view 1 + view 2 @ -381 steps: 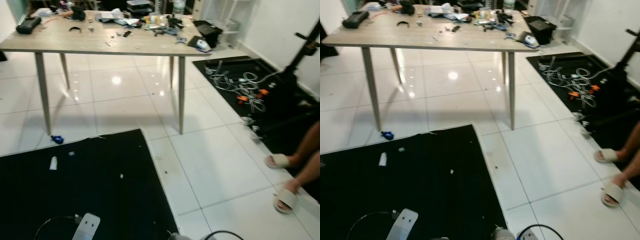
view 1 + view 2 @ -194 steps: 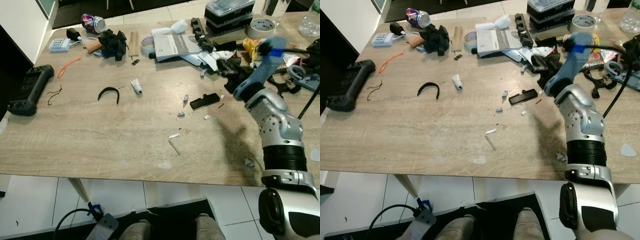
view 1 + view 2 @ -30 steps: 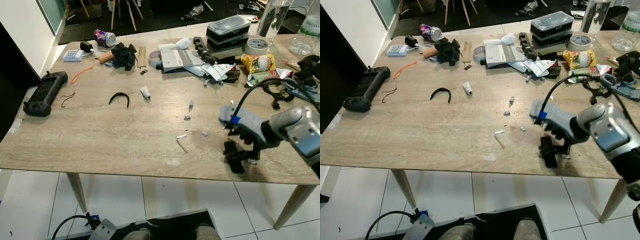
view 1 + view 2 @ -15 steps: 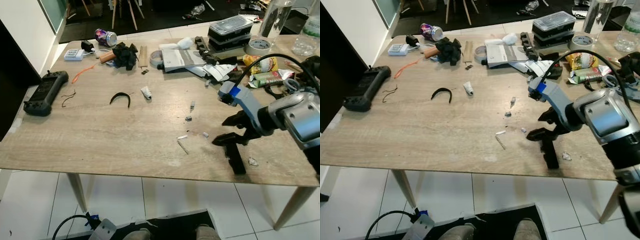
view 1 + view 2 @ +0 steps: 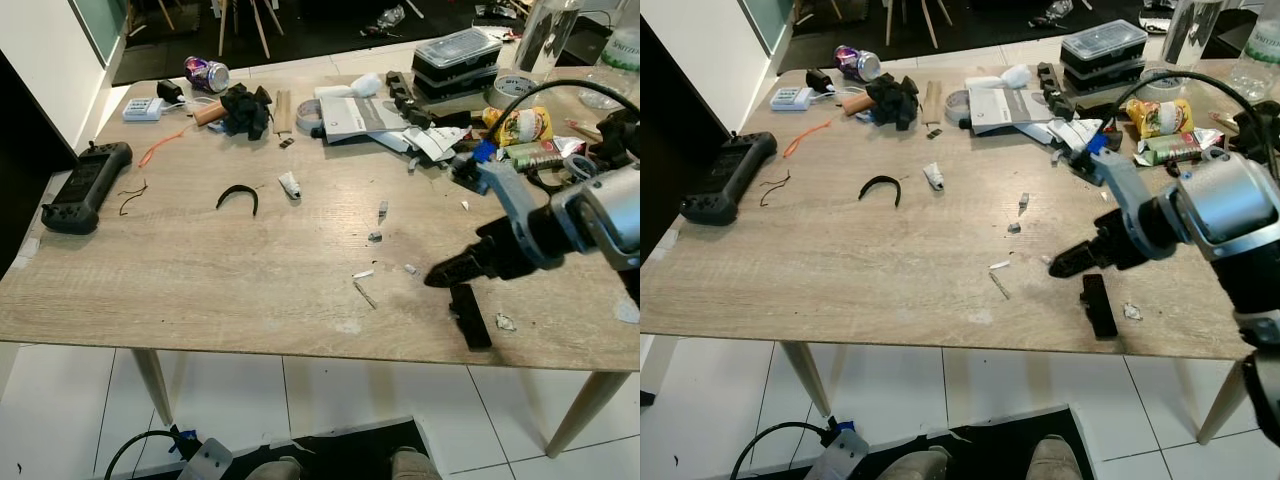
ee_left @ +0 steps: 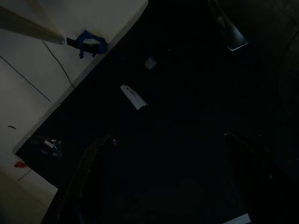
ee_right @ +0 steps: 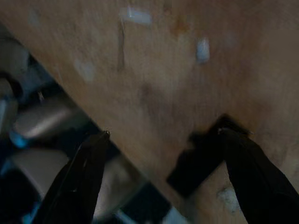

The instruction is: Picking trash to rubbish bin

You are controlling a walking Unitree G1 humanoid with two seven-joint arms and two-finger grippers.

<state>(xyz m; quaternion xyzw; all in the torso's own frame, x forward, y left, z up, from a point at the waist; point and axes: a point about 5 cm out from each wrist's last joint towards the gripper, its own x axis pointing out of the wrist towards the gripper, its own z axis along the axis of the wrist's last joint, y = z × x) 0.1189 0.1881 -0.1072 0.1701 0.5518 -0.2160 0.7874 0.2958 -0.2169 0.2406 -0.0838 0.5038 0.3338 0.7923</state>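
- Reaching over the near edge of the wooden table, the right gripper hangs well above the top with its fingers spread apart and nothing between them, as the right wrist view shows.
- A flat black bar lies on the wood below the fingertips, towards the table's near edge; a small crumpled white scrap sits right next to it. Either could be the trash in question, though I cannot tell which one the gripper is after.
- Smaller white bits lie scattered near the middle of the table, probably more litter to gather.
- The slanting angle of the gripper suits sliding under or pinching flat pieces; the bar so near the edge may be knocked off.
- The left gripper hangs idle over a dark floor mat, fingers apart and empty.
- No rubbish bin can be made out, so disposal looks some way off.
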